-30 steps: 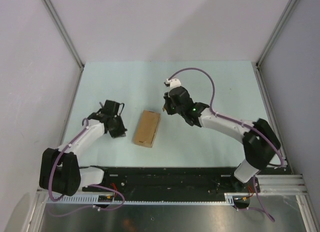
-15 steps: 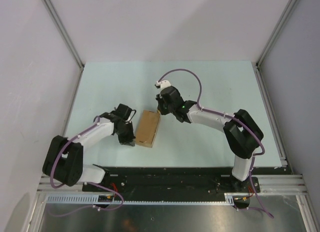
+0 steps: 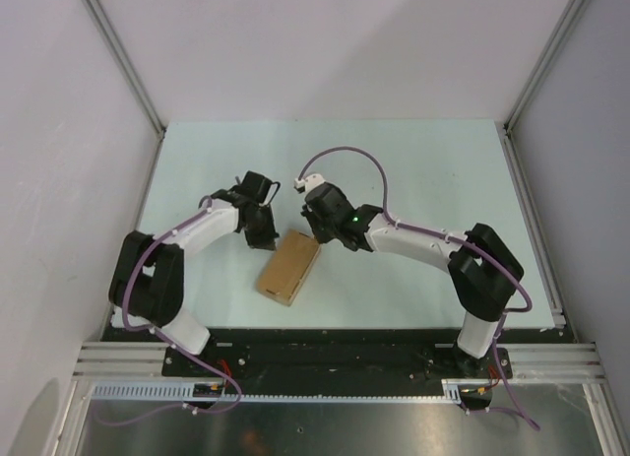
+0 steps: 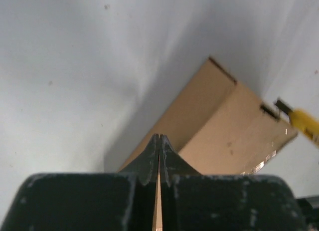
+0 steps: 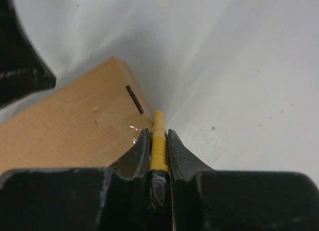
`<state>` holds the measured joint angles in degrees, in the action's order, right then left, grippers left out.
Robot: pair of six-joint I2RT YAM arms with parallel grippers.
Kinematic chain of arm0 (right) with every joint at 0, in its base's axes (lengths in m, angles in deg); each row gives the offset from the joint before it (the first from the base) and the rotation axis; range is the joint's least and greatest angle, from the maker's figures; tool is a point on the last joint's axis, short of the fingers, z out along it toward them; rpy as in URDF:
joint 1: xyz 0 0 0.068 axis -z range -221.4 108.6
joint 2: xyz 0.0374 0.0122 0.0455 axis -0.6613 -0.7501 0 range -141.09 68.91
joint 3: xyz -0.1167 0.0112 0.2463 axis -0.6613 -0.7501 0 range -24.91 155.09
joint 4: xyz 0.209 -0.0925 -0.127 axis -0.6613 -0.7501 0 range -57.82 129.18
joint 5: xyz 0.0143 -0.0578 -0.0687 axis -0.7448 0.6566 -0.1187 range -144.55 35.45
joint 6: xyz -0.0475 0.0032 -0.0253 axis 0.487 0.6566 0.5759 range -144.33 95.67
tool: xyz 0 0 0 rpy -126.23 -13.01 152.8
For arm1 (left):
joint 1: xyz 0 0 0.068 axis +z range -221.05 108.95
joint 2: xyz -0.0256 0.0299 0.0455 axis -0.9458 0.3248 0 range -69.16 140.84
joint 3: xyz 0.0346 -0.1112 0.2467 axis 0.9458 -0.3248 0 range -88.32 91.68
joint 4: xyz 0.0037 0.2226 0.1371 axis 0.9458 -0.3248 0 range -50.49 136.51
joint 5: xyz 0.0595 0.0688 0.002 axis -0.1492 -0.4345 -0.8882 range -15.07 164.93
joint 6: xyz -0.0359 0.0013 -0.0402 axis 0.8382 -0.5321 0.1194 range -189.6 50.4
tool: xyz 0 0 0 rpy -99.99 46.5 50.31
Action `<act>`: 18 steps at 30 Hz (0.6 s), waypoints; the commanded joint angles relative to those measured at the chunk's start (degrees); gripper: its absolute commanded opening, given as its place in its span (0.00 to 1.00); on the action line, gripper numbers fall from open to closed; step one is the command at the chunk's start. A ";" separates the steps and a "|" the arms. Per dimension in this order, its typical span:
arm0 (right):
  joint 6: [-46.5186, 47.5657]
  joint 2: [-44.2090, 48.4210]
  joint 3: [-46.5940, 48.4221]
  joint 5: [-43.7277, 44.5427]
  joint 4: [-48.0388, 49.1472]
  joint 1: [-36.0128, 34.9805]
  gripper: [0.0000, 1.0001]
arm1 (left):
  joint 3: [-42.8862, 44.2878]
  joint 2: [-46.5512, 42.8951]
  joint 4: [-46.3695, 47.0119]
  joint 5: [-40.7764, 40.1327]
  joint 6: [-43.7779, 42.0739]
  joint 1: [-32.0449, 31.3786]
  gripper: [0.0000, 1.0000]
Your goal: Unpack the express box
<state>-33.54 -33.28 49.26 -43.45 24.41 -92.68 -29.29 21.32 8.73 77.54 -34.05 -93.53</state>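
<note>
The express box (image 3: 288,267) is a flat brown carton lying closed and slightly askew on the table. My left gripper (image 3: 264,234) is shut and empty, its tips at the box's left long edge; in the left wrist view the closed tips (image 4: 159,137) rest at the box (image 4: 224,126). My right gripper (image 3: 317,231) is shut on a yellow-black utility knife (image 5: 159,136), whose tip sits at the box's far edge beside a small slot. The box (image 5: 75,131) fills the left of the right wrist view. The knife (image 4: 303,122) also shows in the left wrist view.
The pale green table (image 3: 413,170) is bounded by grey walls at the back and sides. A black rail (image 3: 325,353) with both arm bases runs along the near edge. The left gripper's body (image 5: 20,61) shows at the left of the right wrist view.
Both grippers have closed in on the box's far end, the left one swinging up from the box's left side. The box has shifted nearer and turned a little.
</note>
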 commanded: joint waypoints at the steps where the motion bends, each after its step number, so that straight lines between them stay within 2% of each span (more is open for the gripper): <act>1: -0.01 3.40 2.12 5.60 -6.32 -2.76 0.00 | 4.69 2.33 0.51 -2.52 -2.06 0.59 0.00; 5: -1.59 3.67 2.03 7.97 -8.52 -3.38 0.00 | 4.09 -0.03 0.25 -2.52 -2.77 3.93 0.00; 6: -2.21 3.67 2.03 8.15 -8.35 -3.38 0.00 | 3.12 -3.26 -0.53 -4.18 -2.16 4.63 0.00; 11: -3.27 4.46 2.03 8.60 -6.34 -2.51 0.00 | -7.40 -14.61 -4.75 -8.85 1.09 6.13 0.00; 13: -3.97 4.72 2.03 8.33 -5.98 -2.06 0.00 | -9.97 -17.86 -7.30 -8.07 1.36 6.13 0.00; 18: -5.02 5.60 2.03 7.98 -5.80 -0.66 0.00 | -14.55 -18.50 -11.60 1.58 -1.18 6.04 0.00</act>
<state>-36.80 -31.20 49.26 -36.77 17.16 -94.41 -41.47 2.57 2.30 72.93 -34.64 -87.17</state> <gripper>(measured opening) 0.153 0.003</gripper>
